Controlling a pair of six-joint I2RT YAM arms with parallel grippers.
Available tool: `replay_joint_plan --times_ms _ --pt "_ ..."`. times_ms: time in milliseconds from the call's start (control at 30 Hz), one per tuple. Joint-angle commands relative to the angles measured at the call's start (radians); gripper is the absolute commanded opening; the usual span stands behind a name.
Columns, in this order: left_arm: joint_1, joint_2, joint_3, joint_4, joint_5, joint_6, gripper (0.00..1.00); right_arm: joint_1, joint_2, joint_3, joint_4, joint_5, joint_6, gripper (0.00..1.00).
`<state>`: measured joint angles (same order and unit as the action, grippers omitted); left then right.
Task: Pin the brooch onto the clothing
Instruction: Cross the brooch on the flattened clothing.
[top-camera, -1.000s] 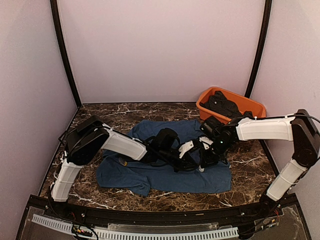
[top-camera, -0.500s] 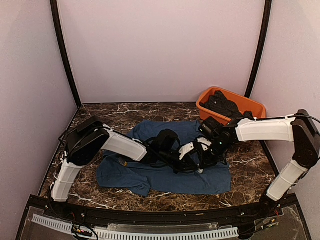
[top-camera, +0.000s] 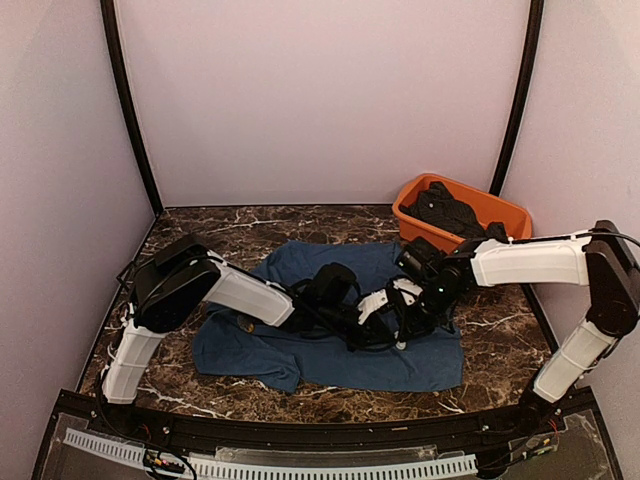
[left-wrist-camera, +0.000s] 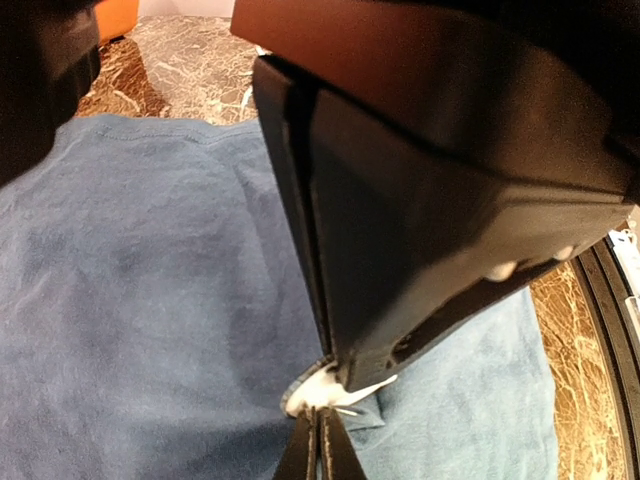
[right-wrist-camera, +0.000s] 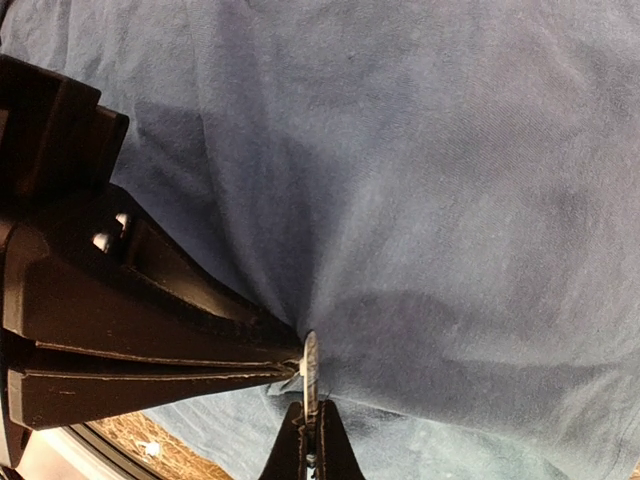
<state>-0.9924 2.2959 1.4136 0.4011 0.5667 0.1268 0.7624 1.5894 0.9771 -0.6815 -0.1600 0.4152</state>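
The clothing (top-camera: 300, 345), a dark blue T-shirt, lies spread on the marble table (top-camera: 200, 225). Both grippers meet low over its right half. In the right wrist view my right gripper (right-wrist-camera: 311, 425) is shut on the lower edge of the brooch (right-wrist-camera: 310, 362), a thin pale disc seen edge-on. The shirt (right-wrist-camera: 450, 150) rises in a fold to it. From the left, my left gripper (right-wrist-camera: 288, 365) reaches the same spot. Its own view shows the left gripper (left-wrist-camera: 322, 440) shut, tips at the white brooch (left-wrist-camera: 312, 392). What it pinches I cannot tell. The right gripper's black body (left-wrist-camera: 430, 200) hides much there.
An orange tub (top-camera: 408, 212) holding dark cloth (top-camera: 450, 210) stands at the back right, close behind the right forearm (top-camera: 525, 260). Pale walls close in the table on three sides. The black rail (top-camera: 300, 425) runs along the near edge.
Both grippers have stayed shut together at the same spot on the shirt. The right wrist has shifted slightly to the left.
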Motion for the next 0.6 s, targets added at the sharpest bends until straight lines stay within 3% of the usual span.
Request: replay_joint_plan --times_ms 0,567 --pt "0.017 -0.053 -0.022 0.060 -0.074 -0.021 0.01 0.039 0.022 -0.010 -0.040 -0.055 -0.032 0.00" --pt "0.021 -0.080 -0.090 0.162 -0.068 -0.038 0.01 0.038 0.061 -0.006 -0.066 0.001 -0.012 0.00"
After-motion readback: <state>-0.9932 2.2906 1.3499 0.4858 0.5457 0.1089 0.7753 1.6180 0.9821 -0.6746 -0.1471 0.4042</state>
